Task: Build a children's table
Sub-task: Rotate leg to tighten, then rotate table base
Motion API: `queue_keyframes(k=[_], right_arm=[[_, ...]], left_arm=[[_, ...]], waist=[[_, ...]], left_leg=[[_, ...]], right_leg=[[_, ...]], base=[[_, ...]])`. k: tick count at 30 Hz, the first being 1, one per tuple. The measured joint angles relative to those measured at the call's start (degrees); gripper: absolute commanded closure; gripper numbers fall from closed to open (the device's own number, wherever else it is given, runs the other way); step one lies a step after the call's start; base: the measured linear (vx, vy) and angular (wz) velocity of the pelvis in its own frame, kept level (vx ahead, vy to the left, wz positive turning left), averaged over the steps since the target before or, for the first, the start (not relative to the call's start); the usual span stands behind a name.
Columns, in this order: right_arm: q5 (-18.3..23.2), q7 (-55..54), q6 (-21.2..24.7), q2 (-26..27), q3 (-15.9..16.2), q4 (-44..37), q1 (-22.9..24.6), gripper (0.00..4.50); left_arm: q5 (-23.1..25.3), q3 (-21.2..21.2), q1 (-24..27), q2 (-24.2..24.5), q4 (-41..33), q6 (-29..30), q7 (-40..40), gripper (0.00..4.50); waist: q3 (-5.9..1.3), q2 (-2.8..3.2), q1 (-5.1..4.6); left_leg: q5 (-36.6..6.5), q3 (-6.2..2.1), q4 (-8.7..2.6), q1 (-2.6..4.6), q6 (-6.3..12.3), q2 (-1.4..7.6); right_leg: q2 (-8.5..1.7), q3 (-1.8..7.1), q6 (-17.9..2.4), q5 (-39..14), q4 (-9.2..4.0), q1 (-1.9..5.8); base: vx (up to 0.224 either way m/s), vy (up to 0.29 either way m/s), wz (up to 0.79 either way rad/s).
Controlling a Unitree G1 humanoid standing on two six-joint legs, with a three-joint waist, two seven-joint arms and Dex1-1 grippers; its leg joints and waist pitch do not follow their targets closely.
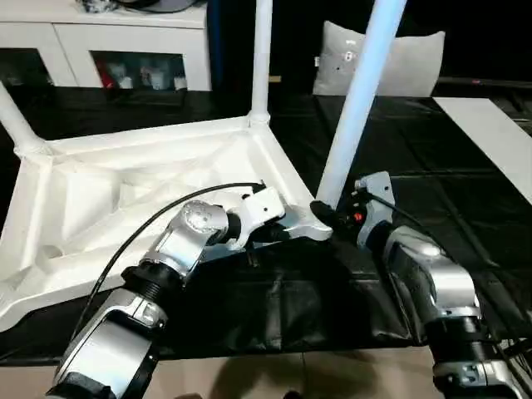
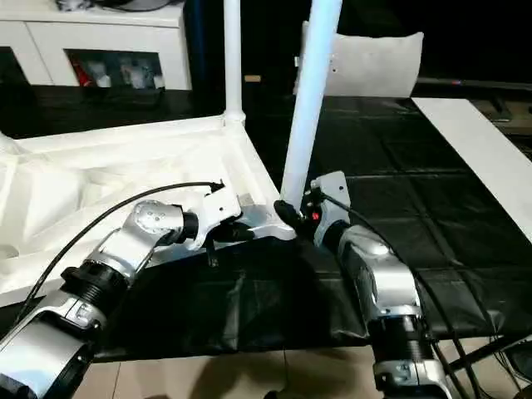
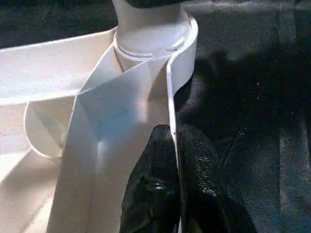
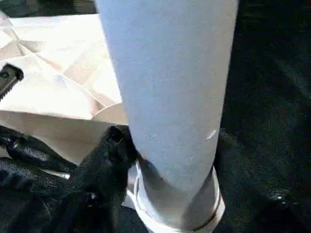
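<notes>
The children's table lies upside down on a black cloth, its ribbed white top (image 1: 125, 199) facing up. One leg (image 1: 262, 58) stands in the far corner socket and another leg (image 1: 12, 116) rises at the left. A third leg (image 1: 357, 108) stands in the near right corner socket (image 1: 312, 226), leaning slightly to the right. My left gripper (image 3: 167, 133) is shut on the top's thin rim just beside that socket. My right gripper (image 1: 328, 214) is at the foot of the third leg (image 4: 170, 97), right against it above the socket.
A white cabinet with glass doors (image 1: 108, 41) stands at the back left. A grey cushion (image 1: 399, 62) is behind the table. A white board (image 1: 499, 141) lies at the right. The black cloth (image 1: 274, 307) ends at the near edge.
</notes>
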Motion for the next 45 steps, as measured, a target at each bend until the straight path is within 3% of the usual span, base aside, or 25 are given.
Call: queue_keyframes(k=[3,5,8,9,12,13,19,22,25,30,33,36,39,45], right_arm=[[0.49,1.71,0.66,-1.8,0.3,-2.99,3.82,1.19],[0.94,4.41,0.31,-4.14,1.38,-5.89,6.68,1.0],[2.19,7.75,-0.06,-6.44,1.52,-9.23,9.08,0.82],[2.78,8.75,-0.09,-6.76,1.52,-10.16,9.13,0.6],[4.87,12.29,-0.1,-8.48,2.06,-15.63,10.19,0.49],[4.95,12.63,0.11,-8.83,2.45,-16.74,10.33,0.25],[5.23,13.79,1.57,-8.38,5.96,-17.98,10.0,0.01],[5.08,13.47,1.59,-6.63,7.36,-17.38,7.96,0.0],[3.66,10.9,1.09,-3.35,9.07,-14.76,4.57,0.0],[0.02,5.51,-0.48,1.78,12.23,-6.75,-0.44,0.0],[-1.7,2.98,-1.52,4.12,13.1,-1.08,-4.4,0.0],[-2.25,-0.01,-2.49,6.74,12.89,4.81,-8.23,0.0],[-2.67,-2.98,-3.97,8.54,12.43,8.76,-9.89,0.0],[-4.1,-14.56,-9.3,10.58,7.57,18.24,-13.03,0.0]], left_arm=[[0.01,0.12,0.05,0.03,0.0,-0.43,-0.06,4.5],[-0.03,0.43,0.35,0.26,-0.08,-0.85,-0.13,4.07],[-3.69,3.48,2.01,0.14,-2.91,-2.96,-0.07,3.89],[-4.37,3.88,2.13,-0.05,-3.88,-3.17,0.02,3.59],[-5.97,5.32,3.57,0.01,-7.65,-3.09,1.06,3.51],[-6.45,6.13,4.54,0.21,-9.13,-1.94,1.37,3.33],[-10.07,10.49,10.35,2.69,-17.69,4.72,2.67,2.97],[-11.24,12.04,13.0,5.94,-23.48,7.64,2.11,2.72],[-14.75,15.11,19.24,11.71,-34.14,16.11,-0.35,2.41],[-18.94,18.62,28.34,21.59,-48.33,28.29,-4.48,2.16],[-18.94,18.57,31.79,24.25,-50.2,31.12,-6.53,1.78],[-19.13,18.31,33.34,25.77,-51.91,33.69,-6.81,1.72],[-20.05,18.1,33.64,26.96,-54.72,36.39,-6.18,1.35],[-19.41,15.42,36.11,28.56,-56.44,39.44,-5.78,0.86]], waist=[[0.08,0.13,0.43],[0.09,0.17,0.44],[0.12,0.15,0.44],[0.12,0.15,0.43],[0.07,0.2,0.35],[0.07,0.22,0.27],[0.08,0.19,0.24],[0.08,0.19,0.12],[0.08,0.19,-0.71],[0.13,0.27,-0.89],[0.13,0.27,-0.65],[0.13,0.22,-0.61],[0.14,0.23,-0.76],[0.23,0.37,-0.83]], left_leg=[[0.02,0.01,-0.01,-0.01,0.01,0.0],[0.02,0.02,-0.01,0.01,0.02,0.0],[0.02,0.02,0.0,0.03,0.01,0.01],[0.02,0.03,0.02,0.03,0.01,0.01],[-0.01,0.02,0.02,0.12,-0.03,0.0],[-0.04,0.02,0.02,0.13,-0.09,0.01],[-0.16,0.01,0.03,0.09,-0.3,0.01],[-0.17,0.01,0.03,0.09,-0.31,0.01],[-0.17,0.01,0.0,0.12,-0.33,0.05],[-0.19,0.02,0.0,0.11,-0.38,0.03],[-0.1,-0.08,0.04,0.15,-0.49,0.0],[-0.06,-0.06,0.09,0.17,-0.55,0.01],[-0.06,-0.06,0.09,0.17,-0.55,0.01],[-0.04,-0.04,0.1,0.16,-0.59,-0.02]], right_leg=[[0.0,0.0,0.0,0.0,0.01,-0.04],[0.0,0.01,0.3,-0.17,0.02,-0.04],[0.01,0.0,0.3,-0.17,0.01,-0.01],[0.01,0.01,0.3,-0.17,0.01,-0.01],[0.01,0.01,0.3,-0.17,0.02,0.08],[0.01,0.01,0.3,-0.17,0.02,0.08],[0.01,0.0,0.31,-0.17,0.02,0.05],[0.01,0.0,0.31,-0.17,0.02,0.04],[0.04,0.01,0.29,-0.18,0.08,-0.01],[0.04,0.05,0.27,-0.18,0.09,-0.03],[0.04,0.06,0.27,-0.18,0.09,-0.01],[0.06,0.13,0.25,-0.16,0.15,-0.01],[0.06,0.17,0.25,-0.16,0.17,0.05],[0.08,0.24,0.22,-0.18,0.34,0.01]], base=[[0.0,0.0,0.0],[0.0,0.0,0.0],[0.0,0.0,0.0],[0.0,0.0,0.0],[0.0,0.0,0.0],[0.0,0.0,0.0],[0.0,0.0,0.0],[0.0,0.0,0.0],[0.0,0.0,0.0],[0.0,0.0,0.0],[0.0,0.0,0.0],[0.0,0.0,0.0],[0.0,0.0,0.0],[0.0,0.0,0.0]])
